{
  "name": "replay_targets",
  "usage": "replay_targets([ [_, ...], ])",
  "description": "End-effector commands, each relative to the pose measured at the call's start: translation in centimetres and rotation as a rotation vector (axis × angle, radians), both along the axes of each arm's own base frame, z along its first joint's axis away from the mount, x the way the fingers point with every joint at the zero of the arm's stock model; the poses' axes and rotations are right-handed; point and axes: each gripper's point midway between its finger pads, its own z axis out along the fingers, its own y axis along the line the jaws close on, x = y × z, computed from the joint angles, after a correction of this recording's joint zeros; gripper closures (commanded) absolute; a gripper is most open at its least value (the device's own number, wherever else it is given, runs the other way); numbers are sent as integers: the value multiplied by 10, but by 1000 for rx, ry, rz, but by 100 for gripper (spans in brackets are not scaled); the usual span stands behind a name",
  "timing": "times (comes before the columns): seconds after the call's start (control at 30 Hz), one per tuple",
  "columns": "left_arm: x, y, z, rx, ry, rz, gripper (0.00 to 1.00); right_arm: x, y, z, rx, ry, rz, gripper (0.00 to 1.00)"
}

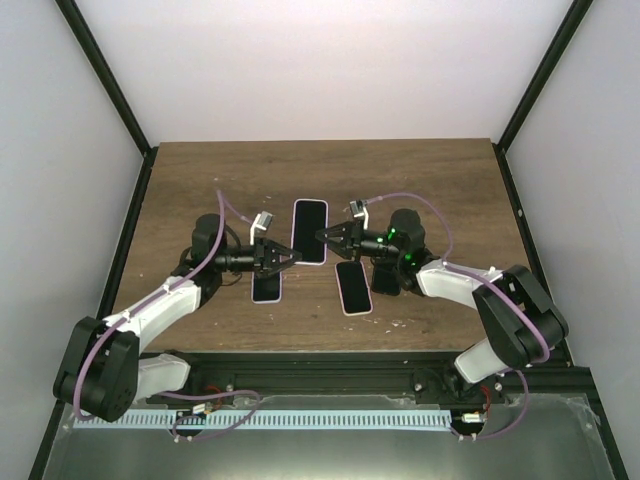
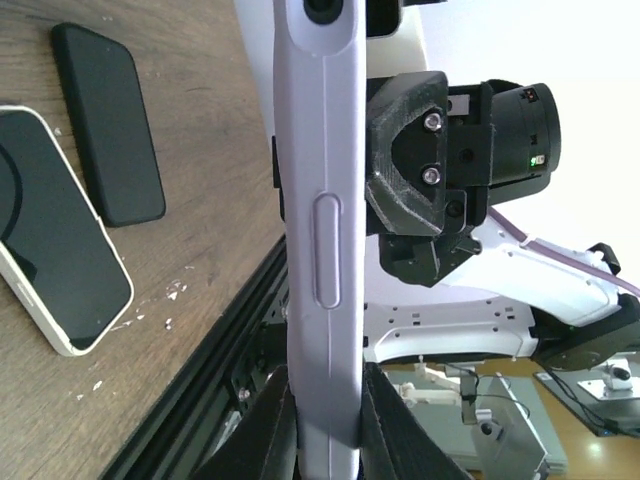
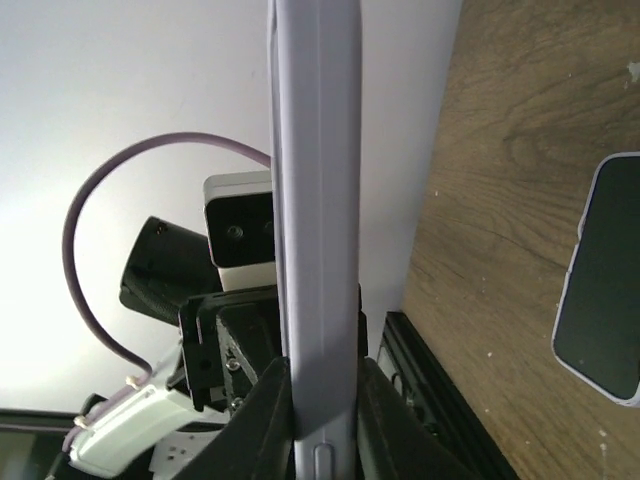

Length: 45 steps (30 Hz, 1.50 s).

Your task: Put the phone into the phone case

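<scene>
The lavender phone case [image 1: 309, 231] is held above the middle of the table, and a black phone screen shows inside its rim. My left gripper [image 1: 291, 252] is shut on its near left edge and my right gripper [image 1: 325, 236] on its right edge. The left wrist view shows the case's side [image 2: 320, 230] edge-on, with its button strip, clamped between the left gripper's [image 2: 328, 385] fingers, with the right gripper's body behind it. In the right wrist view the case [image 3: 318, 200] runs straight up from the right gripper [image 3: 322, 375], which pinches it on both sides.
Three other phones lie on the wooden table. A pale-rimmed one [image 1: 266, 285] is under the left arm. A white-rimmed one [image 1: 353, 287] is near the centre front. A black one [image 1: 385, 278] is beside it under the right arm. The black frame rail [image 1: 320, 360] borders the near edge.
</scene>
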Motion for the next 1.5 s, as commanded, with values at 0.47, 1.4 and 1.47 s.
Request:
replay_targets([
  [0.47, 25, 6, 9, 33, -61, 31, 80, -41, 18, 26, -50, -239, 219, 82],
  [1.4, 50, 10, -21, 95, -63, 96, 91, -61, -1, -31, -122, -101, 174, 98],
  [1.47, 50, 10, -23, 104, -58, 100, 87, -60, -2, -35, -137, -93, 165, 98],
])
